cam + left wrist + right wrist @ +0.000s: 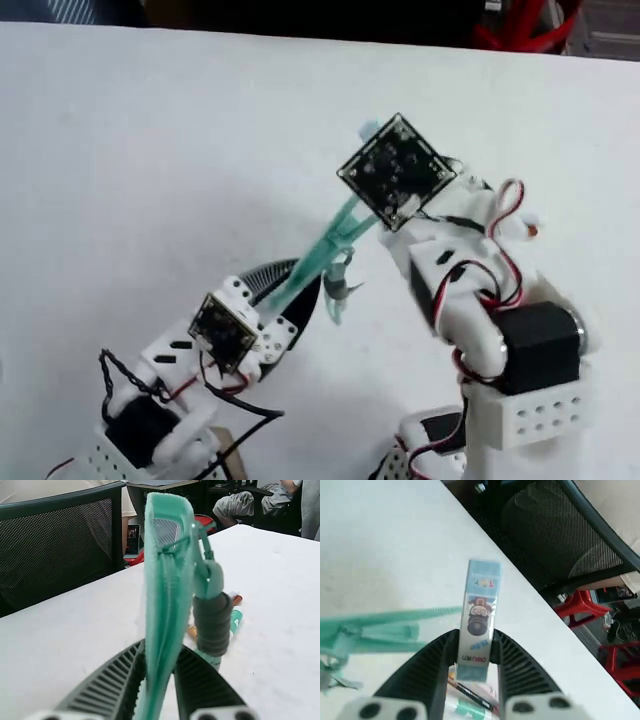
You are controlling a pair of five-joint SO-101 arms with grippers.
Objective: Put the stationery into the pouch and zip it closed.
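Observation:
My left gripper (160,652) is shut on the green pouch (167,580) and holds it edge-on, off the table. In the high view the pouch (320,255) slants up from the left gripper (285,295) toward the right arm's wrist. A green zip pull with a grey strap (212,622) hangs beside the pouch. My right gripper (474,642) is shut on a flat light-blue stationery piece with a cartoon print (480,615), held just past the pouch's far end (385,627). A few pens (235,620) lie on the table under the right gripper, where a dark pen (470,692) shows.
The white table (150,150) has wide free room at the left and back. A black mesh chair (60,535) stands at the far table edge, and beyond it a red stool (580,607). The right arm's base (530,410) is at the front right.

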